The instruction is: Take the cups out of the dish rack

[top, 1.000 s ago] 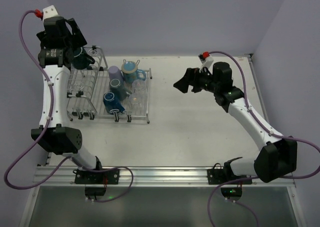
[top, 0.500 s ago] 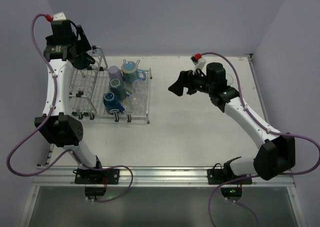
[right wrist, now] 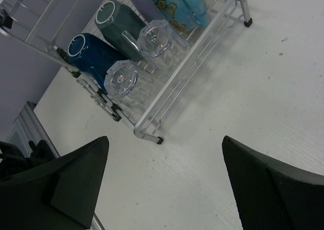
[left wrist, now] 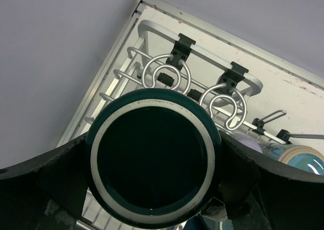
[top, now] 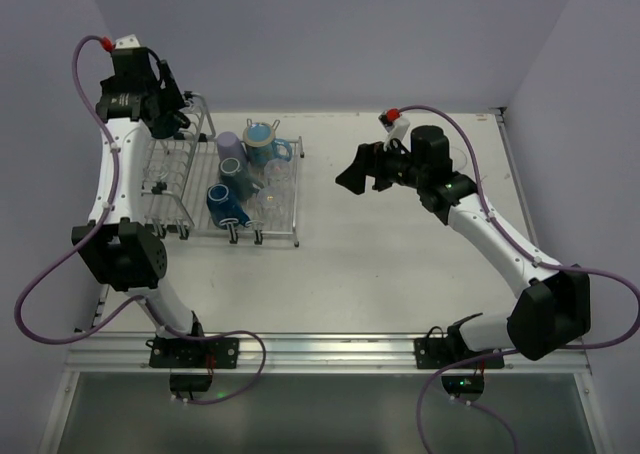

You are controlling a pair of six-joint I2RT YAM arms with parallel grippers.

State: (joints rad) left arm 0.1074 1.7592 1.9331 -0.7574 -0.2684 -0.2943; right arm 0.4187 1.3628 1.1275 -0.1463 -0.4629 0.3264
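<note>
**Visitor:** Was there any writing or a label to read?

**Onlooker:** None that I could read. The light blue mug (right wrist: 177, 4) carried a yellow pattern on its side, too small to tell more.

**Visitor:** What was the left hand doing?

**Onlooker:** The left gripper (top: 168, 112) was raised over the far left corner of the dish rack (right wrist: 185, 64), above its taller basket section. Its fingers (left wrist: 50, 179) stood spread wide, yet they pressed against both sides of a dark teal cup (left wrist: 154, 156), so it was grasping that cup. The cup's round face, ringed in pale cream, pointed back at the wrist.

**Visitor:** And the right one?

**Onlooker:** The right gripper (top: 358, 171) hung over the table (top: 400, 264), just right of the rack. Its jaws were released and wide apart, with nothing between them.

**Visitor:** Where were the other cups?

**Onlooker:** They lay on the rack's flat grid. A lavender cup (top: 229, 146) and the light blue mug were at the far end. A second teal cup (right wrist: 119, 20) and a blue cup (right wrist: 88, 50) lay nearer. Two clear glasses (right wrist: 154, 37) sat beside those, along the right rail.

**Visitor:** How much room was there?

**Onlooker:** The rack sat in the table's far left part, its left side near the table edge and the wall (top: 40, 174). The left gripper was close to that wall. Right of the rack, white tabletop ran to the right edge. A metal rail (top: 330, 349) lined the near edge.
</note>
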